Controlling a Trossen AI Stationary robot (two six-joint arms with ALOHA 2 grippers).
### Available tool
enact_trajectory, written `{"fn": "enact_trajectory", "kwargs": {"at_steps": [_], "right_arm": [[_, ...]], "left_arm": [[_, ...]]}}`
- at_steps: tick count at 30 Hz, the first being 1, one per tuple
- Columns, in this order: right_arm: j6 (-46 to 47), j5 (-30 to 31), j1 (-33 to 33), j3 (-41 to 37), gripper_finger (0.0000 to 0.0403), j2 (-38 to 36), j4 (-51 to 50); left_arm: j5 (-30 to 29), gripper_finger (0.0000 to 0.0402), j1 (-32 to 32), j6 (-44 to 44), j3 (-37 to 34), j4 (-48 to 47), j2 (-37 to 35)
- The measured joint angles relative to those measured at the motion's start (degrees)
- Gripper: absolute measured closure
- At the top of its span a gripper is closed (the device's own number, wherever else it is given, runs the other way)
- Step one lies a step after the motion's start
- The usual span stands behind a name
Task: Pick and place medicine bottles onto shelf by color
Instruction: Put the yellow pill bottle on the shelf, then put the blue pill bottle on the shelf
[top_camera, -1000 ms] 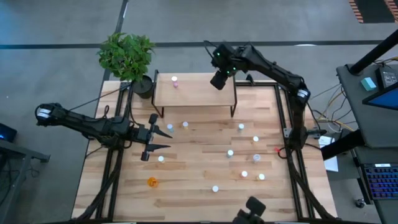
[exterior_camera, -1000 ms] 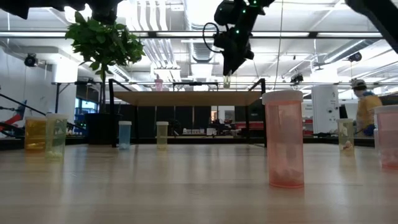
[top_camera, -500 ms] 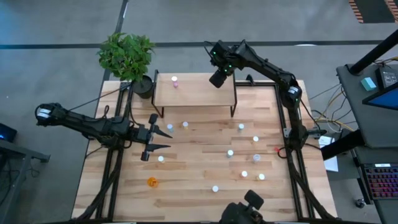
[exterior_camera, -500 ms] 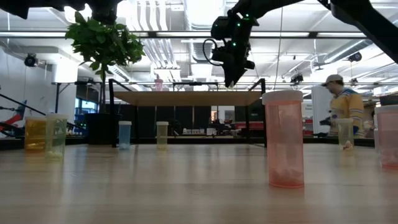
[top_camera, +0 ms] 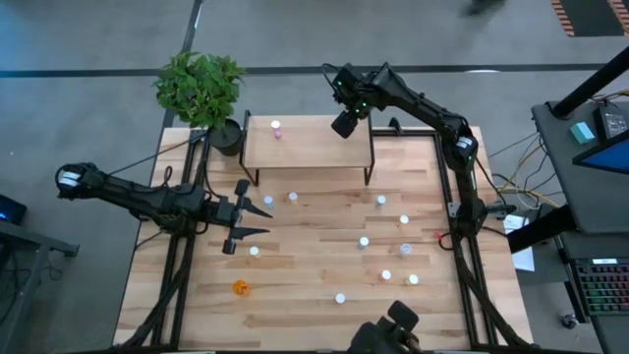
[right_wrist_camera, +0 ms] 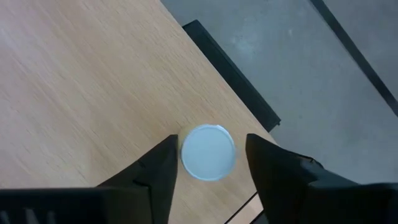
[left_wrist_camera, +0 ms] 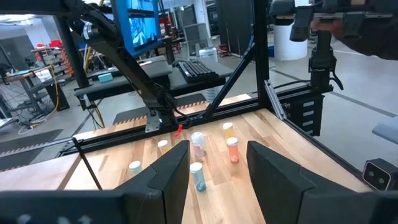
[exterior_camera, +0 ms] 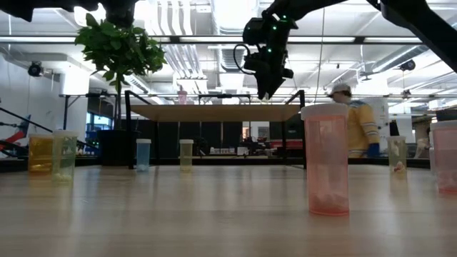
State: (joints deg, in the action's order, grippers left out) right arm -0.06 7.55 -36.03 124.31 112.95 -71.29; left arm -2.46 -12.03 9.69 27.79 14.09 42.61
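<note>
The shelf (top_camera: 310, 143) stands at the table's far edge, and a white-capped pink bottle (top_camera: 276, 127) stands on its left part. My right gripper (top_camera: 344, 126) points steeply down over the shelf's far right corner. Its open fingers stand on either side of a white-capped bottle (right_wrist_camera: 208, 152), which stands upright on the shelf top near its edge. A narrow gap shows beside the cap. Several more medicine bottles (top_camera: 364, 241) and an orange one (top_camera: 240, 287) stand loose on the table. My left gripper (top_camera: 257, 218) waits open, held level over the table's left part.
A potted plant (top_camera: 201, 88) stands by the shelf's left end. A pinkish bottle (exterior_camera: 325, 158) stands close to the low camera, with others (exterior_camera: 143, 154) farther back. Black frame rails (top_camera: 452, 197) run along both table sides. A person moves in the room behind.
My right gripper has sunk a little toward the shelf top and tipped slightly. It carried the bottle down from just above the shelf. For the last half second it has kept still.
</note>
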Motion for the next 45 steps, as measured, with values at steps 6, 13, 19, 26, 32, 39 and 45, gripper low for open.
{"fn": "enact_trajectory", "kwargs": {"at_steps": [6, 13, 19, 26, 32, 39, 45], "right_arm": [[0.03, 0.0, 0.0, 0.11, 0.0207, -0.66, -0.06], [1.95, 0.0, 0.99, 1.55, 0.0207, -5.3, -0.01], [3.0, -0.04, 6.98, 0.14, 0.0208, -10.96, 0.0], [2.98, -0.07, 19.64, -8.2, 0.0216, -16.94, 5.26], [3.14, -0.04, 30.33, -21.03, 0.0216, -22.03, 17.22], [3.06, -0.04, 42.0, -34.84, 0.0218, -25.33, 28.4], [6.51, -0.07, 50.17, -42.44, 0.022, -25.73, 27.84]], "left_arm": [[0.0, 0.0257, 0.0, 0.0, -0.02, 0.5, 0.0], [0.0, 0.0257, 0.0, -0.4, -0.01, 0.55, 0.66], [0.0, 0.0257, 0.0, -3.39, 0.0, 1.75, 3.01], [0.02, 0.0257, 0.01, -11.4, 0.04, 2.29, 5.18], [0.05, 0.0257, 0.01, -18.21, 0.04, 1.85, 6.4], [0.11, 0.0257, -0.03, -24.62, 0.04, 1.86, 8.21], [0.22, 0.0257, -0.02, -25.44, 0.04, 4.15, 11.45]]}}
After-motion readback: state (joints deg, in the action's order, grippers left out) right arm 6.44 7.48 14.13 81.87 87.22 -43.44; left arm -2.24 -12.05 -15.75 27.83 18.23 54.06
